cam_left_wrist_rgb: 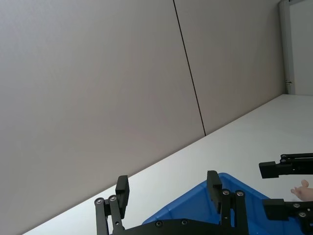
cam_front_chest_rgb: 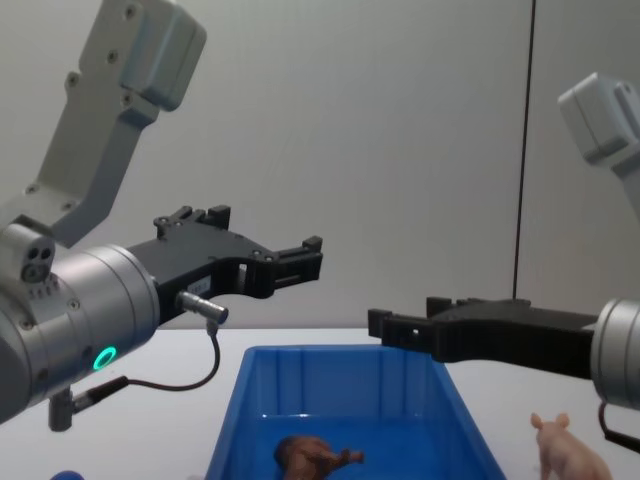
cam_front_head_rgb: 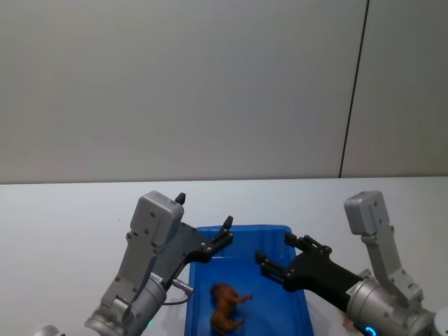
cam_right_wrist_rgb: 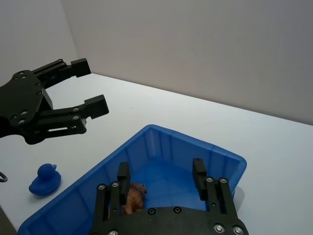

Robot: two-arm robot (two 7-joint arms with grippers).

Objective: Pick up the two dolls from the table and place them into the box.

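The blue box [cam_front_head_rgb: 246,229] sits on the white table [cam_front_head_rgb: 63,210] in front of me. The brown lion doll [cam_front_head_rgb: 225,309] lies inside it, also visible in the chest view [cam_front_chest_rgb: 312,458] and the right wrist view [cam_right_wrist_rgb: 133,195]. The pink pig doll [cam_front_chest_rgb: 566,452] stands on the table just right of the box. My left gripper [cam_front_head_rgb: 204,211] hovers open and empty above the box's left far corner. Open and empty as well, my right gripper [cam_front_head_rgb: 275,252] hangs over the box's right side, pointing toward the left one.
A small blue duck [cam_right_wrist_rgb: 45,179] sits on the table left of the box [cam_right_wrist_rgb: 195,142], below the left gripper [cam_right_wrist_rgb: 92,85]. A grey wall with a dark vertical seam [cam_front_head_rgb: 353,91] stands behind the table. White tabletop stretches beyond the box.
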